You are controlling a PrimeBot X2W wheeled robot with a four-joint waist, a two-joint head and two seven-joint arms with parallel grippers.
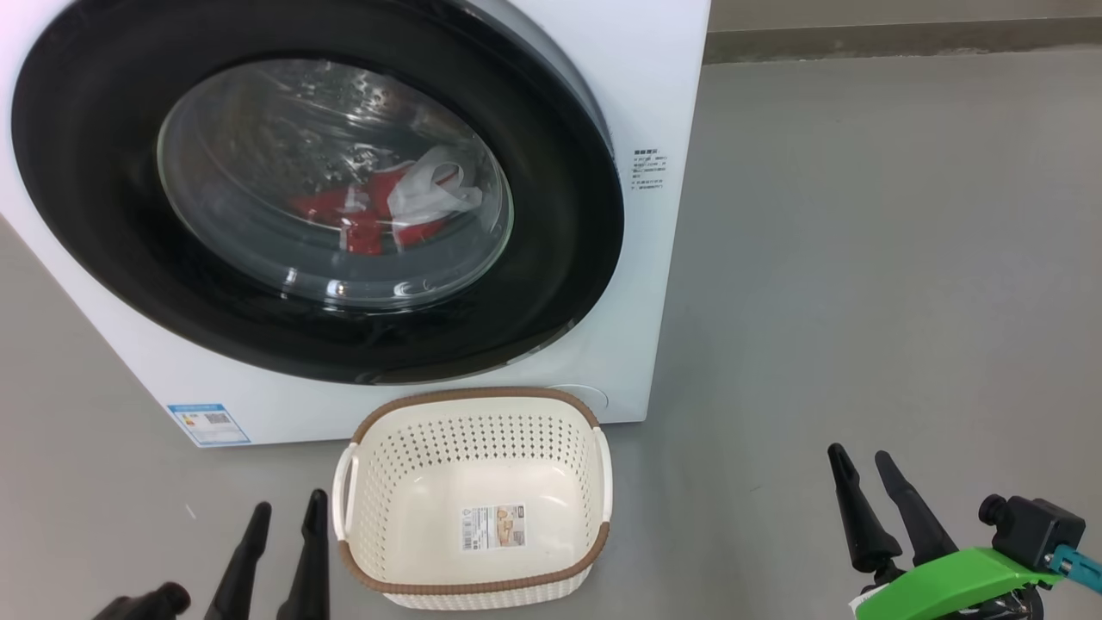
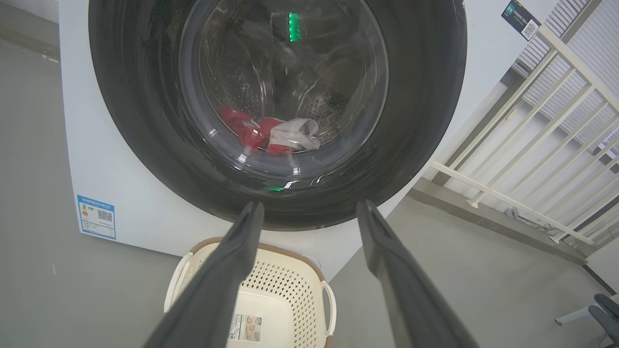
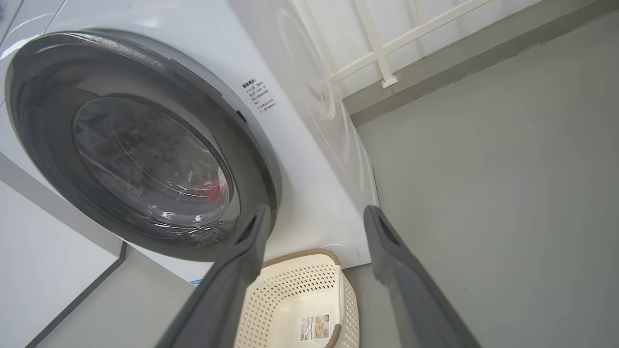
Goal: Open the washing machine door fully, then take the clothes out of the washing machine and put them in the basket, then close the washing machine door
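Grey floor [image 1: 861,258] takes the right half of the head view, with a darker kerb strip [image 1: 904,39] along the top right edge. Left wrist view: white railing [image 2: 546,145] on the right, some cabling [image 2: 520,213] at its foot. Right wrist view: railing bars at top centre, and a white panel [image 3: 43,251] lower left, can't tell what it is.

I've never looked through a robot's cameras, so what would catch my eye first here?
The round washing machine door, glossy black around a bulging glass window, dominates the head view's upper left and looks shut. Behind its glass lie red and white clothes. Below, on the grey floor, the empty cream basket sits between the open left gripper and right gripper.
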